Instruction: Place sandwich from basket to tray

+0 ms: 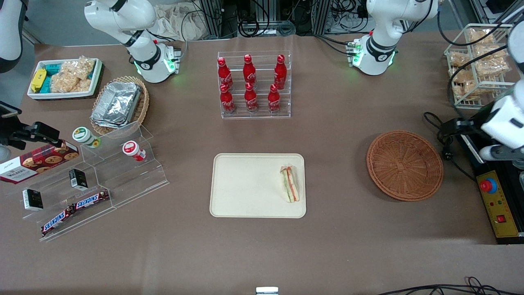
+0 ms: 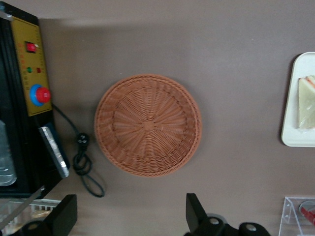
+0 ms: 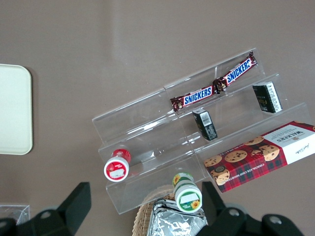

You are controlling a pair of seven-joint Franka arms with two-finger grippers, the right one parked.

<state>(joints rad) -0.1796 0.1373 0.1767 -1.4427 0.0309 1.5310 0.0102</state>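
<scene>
The sandwich [image 1: 290,184] lies on the cream tray [image 1: 245,184], near the tray's edge that faces the basket. It also shows in the left wrist view [image 2: 306,101] inside the tray's rim [image 2: 295,137]. The reddish-brown wicker basket [image 1: 404,165] is empty, as the left wrist view [image 2: 147,124] shows too. My left gripper [image 1: 448,128] hangs above the table beside the basket, toward the working arm's end. It is open and empty, with its fingers [image 2: 194,211] wide apart and clear of the basket's rim.
A rack of red bottles [image 1: 254,84] stands farther from the front camera than the tray. A control box with a red button [image 1: 497,205] and a black cable [image 2: 83,162] lie beside the basket. A wire rack of snacks [image 1: 479,65] and an acrylic step stand [image 1: 102,176] sit at the table's ends.
</scene>
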